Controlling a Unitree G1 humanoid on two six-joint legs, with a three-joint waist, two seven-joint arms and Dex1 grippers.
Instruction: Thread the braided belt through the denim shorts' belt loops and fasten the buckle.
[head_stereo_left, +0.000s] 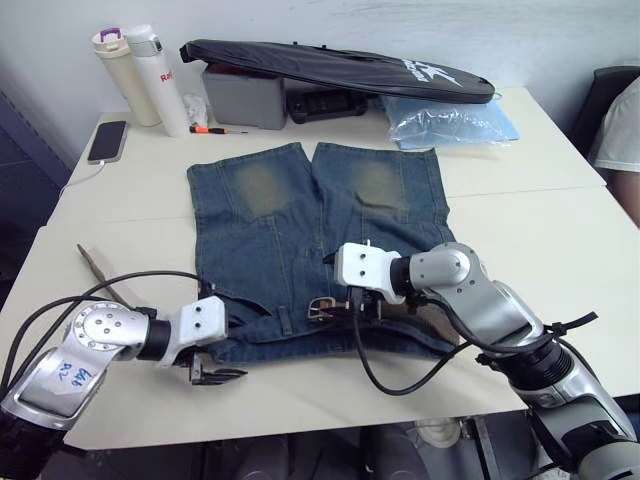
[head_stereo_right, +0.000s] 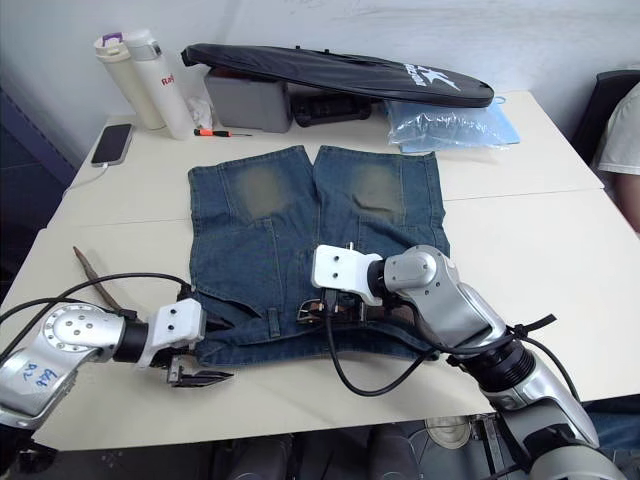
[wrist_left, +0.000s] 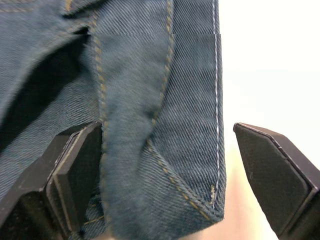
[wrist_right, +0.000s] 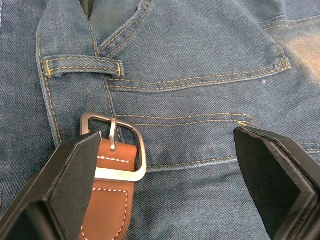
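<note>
The denim shorts (head_stereo_left: 300, 230) lie flat on the table with the waistband toward me. The silver buckle (wrist_right: 115, 145) on its brown leather end rests on the waistband near the middle, close to a belt loop (wrist_right: 82, 66). A dark tail of the braided belt (head_stereo_left: 97, 266) sticks out on the table left of the shorts. My right gripper (wrist_right: 170, 150) hovers open just over the buckle (head_stereo_left: 322, 308), one finger (wrist_right: 75, 170) beside it. My left gripper (wrist_left: 167, 150) is open and straddles the waistband's left corner (head_stereo_left: 215, 372). How the belt runs through the loops is hidden.
Along the far edge stand two bottles (head_stereo_left: 140, 75), a phone (head_stereo_left: 107, 140), a grey box (head_stereo_left: 243, 95), a long black bag (head_stereo_left: 330, 62) and a clear blue plastic bag (head_stereo_left: 450, 120). A person's sleeve (head_stereo_left: 620, 130) shows at the right edge.
</note>
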